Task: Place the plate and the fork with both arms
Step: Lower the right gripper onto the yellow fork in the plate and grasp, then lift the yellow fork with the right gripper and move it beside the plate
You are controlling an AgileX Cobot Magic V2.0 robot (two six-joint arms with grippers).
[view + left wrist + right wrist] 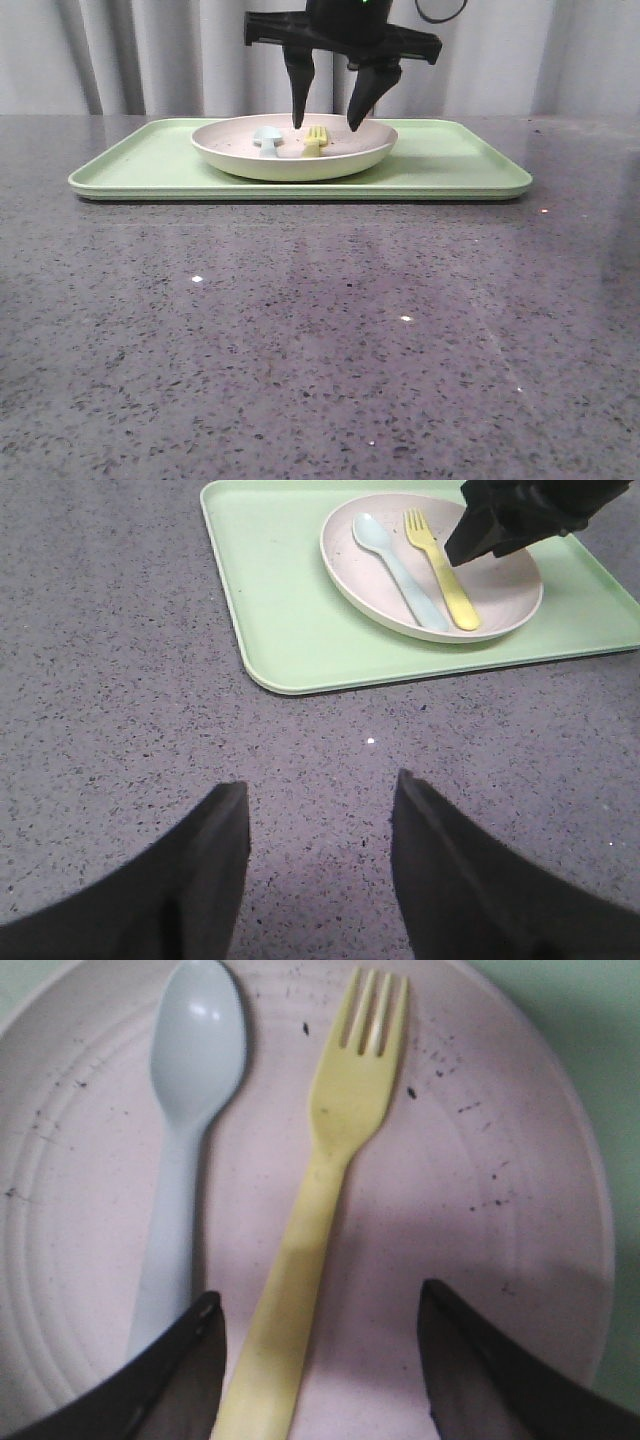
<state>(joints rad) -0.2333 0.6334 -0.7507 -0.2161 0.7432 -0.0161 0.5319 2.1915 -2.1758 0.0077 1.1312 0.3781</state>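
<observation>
right tool [328,127] spread, empty, over fork [320,1210] | wrist view: handle between fingers

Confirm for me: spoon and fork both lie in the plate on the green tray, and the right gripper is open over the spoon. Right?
Not quite. The right gripper is open over the fork, not the spoon; the right wrist view shows the yellow handle between its fingers. The rest holds: both lie in the plate on the green tray.

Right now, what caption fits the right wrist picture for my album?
Open right gripper hovering over small yellow plastic fork beside pale blue spoon on speckled pinkish-cream plate.
</observation>
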